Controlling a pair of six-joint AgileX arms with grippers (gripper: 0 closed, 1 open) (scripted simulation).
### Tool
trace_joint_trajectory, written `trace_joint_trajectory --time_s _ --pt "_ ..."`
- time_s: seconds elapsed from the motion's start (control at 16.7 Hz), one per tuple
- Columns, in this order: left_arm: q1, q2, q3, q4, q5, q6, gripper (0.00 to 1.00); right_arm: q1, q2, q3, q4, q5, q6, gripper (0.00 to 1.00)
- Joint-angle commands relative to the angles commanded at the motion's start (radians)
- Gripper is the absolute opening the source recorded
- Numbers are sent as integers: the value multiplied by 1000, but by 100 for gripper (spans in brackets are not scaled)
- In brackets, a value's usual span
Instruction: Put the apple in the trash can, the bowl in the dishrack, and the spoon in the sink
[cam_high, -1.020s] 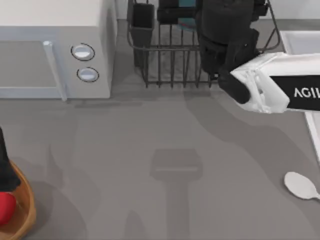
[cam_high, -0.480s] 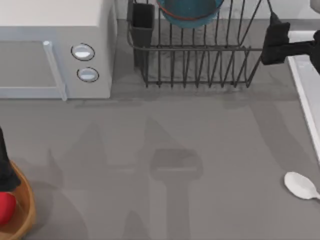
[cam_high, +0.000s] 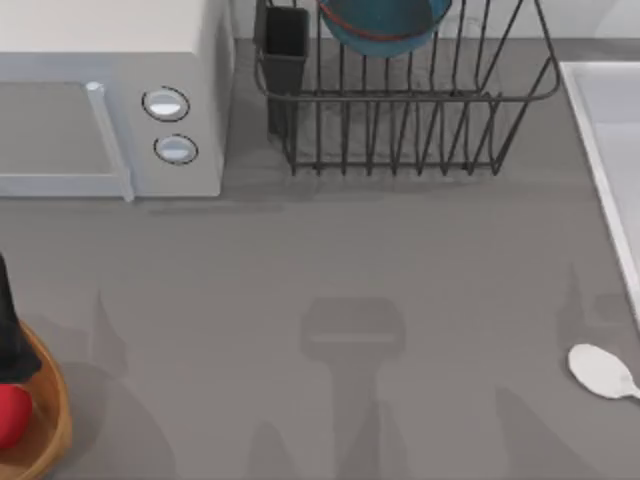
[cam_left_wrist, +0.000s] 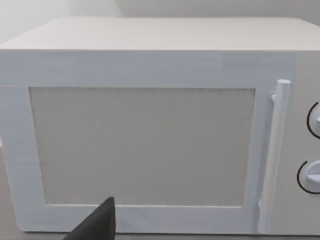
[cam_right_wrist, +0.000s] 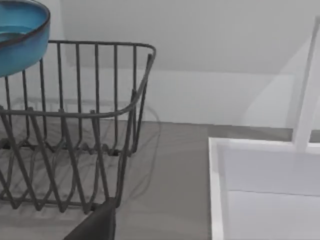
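The teal-blue bowl (cam_high: 383, 25) rests in the black wire dishrack (cam_high: 400, 120) at the top middle, and it shows again as the bowl (cam_right_wrist: 20, 40) above the dishrack (cam_right_wrist: 75, 130) in the right wrist view. The white spoon (cam_high: 601, 371) lies on the table at the lower right, close to the sink (cam_high: 610, 130). The red apple (cam_high: 9, 414) sits inside the tan trash can (cam_high: 52, 425) at the lower left edge. A black part of my left arm (cam_high: 8, 330) stands just above the can. A dark tip of my right gripper (cam_right_wrist: 95, 225) shows at the bottom of the right wrist view.
A white microwave (cam_high: 110, 100) with two round knobs stands at the upper left, and the left wrist view faces the microwave's door (cam_left_wrist: 142, 145). A small black cup holder (cam_high: 285, 40) sits at the rack's left corner. Open grey tabletop spans the middle.
My right arm has drawn back from over the dishrack to the right and left the top view. The bowl stays in the rack. The left arm, apple and spoon have not moved.
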Motion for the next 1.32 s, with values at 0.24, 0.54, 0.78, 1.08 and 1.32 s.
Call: trace_joint_trajectory --time_s 0.24,0.54,0.78,1.08,1.32 --pt "0 0 0 0 0 0 100 -87 -278 -116 -114 -32 -4 100" --pt "0 0 0 0 0 0 100 -126 -391 -153 -162 -36 -2 100" --pt "0 0 0 0 0 0 100 -123 -388 -150 -161 -35 -2 100" --pt "0 0 0 0 0 0 100 -120 -278 -60 -264 -36 -90 100" --pt "0 0 0 0 0 0 100 -119 -1 119 -491 -34 -272 100"
